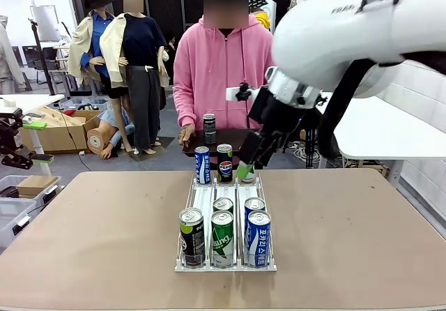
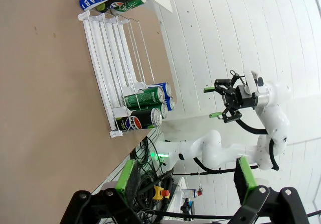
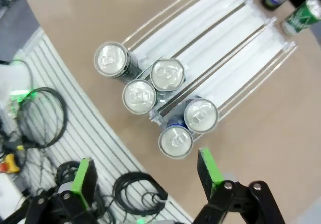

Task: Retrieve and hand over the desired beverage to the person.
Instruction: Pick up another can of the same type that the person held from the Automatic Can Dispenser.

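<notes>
1. right gripper hung over the far end of the rack, at about 1 o'clock from the rack's middle. its jaws were spread wide, with nothing between them.
2. left gripper was likewise released, fingers wide apart and empty, looking along the table from the side.
3. at the rack's near end, 6 o'clock, stood a black-green can, a green can and a blue can in a row. a fourth can and a fifth can stood just behind the green and the blue.
4. at the rack's far end, 12 o'clock, stood a far blue can and a pepsi can. a far green can was beside them, just by the right gripper's pad.
5. person in a pink hoodie stood at 12 o'clock beyond the table, with a lone can on a dark surface in front of them. could not tell which beverage was wanted.
</notes>
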Motion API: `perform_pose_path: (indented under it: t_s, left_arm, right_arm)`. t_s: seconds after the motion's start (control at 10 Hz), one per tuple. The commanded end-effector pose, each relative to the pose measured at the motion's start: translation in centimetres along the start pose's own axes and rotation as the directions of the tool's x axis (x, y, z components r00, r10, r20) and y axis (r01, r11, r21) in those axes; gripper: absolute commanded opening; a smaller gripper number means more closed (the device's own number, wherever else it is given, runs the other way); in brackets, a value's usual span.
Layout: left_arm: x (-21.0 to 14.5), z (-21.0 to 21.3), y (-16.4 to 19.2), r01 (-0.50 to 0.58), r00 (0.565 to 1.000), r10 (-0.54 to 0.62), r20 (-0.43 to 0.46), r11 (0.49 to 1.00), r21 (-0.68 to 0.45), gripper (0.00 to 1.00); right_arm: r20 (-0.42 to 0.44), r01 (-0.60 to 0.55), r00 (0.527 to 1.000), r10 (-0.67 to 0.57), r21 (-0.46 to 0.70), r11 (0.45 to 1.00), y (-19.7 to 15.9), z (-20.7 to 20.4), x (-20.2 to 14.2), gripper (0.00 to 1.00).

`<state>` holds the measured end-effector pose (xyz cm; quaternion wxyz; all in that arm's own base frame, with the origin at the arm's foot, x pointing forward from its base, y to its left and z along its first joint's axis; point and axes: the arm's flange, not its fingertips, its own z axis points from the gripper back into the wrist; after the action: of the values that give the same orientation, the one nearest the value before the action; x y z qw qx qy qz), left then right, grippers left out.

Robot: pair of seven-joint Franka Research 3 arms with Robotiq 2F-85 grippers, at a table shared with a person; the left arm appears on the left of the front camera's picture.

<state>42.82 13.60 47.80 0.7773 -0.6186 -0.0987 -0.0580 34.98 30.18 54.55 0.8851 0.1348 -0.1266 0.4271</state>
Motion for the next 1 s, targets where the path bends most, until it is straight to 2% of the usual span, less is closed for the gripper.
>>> perform_pose_path:
  t_s: [0.0,0.2,0.6,0.9]
  left_arm:
    - [-0.3,0.1,-0.2,0.002,1.0,-0.002,0.009,1.0,0.002,1.0]
    - [-0.3,0.1,-0.2,0.002,1.0,-0.002,0.009,1.0,0.002,1.0]
    - [-0.3,0.1,-0.2,0.002,1.0,-0.002,0.009,1.0,0.002,1.0]
    - [-0.3,0.1,-0.2,0.002,1.0,-0.002,0.009,1.0,0.002,1.0]
  right_arm:
    - [-0.005,0.073,0.997,-0.074,-0.087,0.993,1.6,-2.7,0.2,1.0]
    - [-0.034,0.096,0.994,-0.101,-0.125,0.988,3.1,-5.4,0.3,1.0]
    - [-0.028,0.178,0.981,-0.19,-0.232,0.956,5.2,-9.3,0.9,1.0]
    - [-0.041,0.207,0.974,-0.224,-0.246,0.947,5.7,-10.8,1.5,1.0]
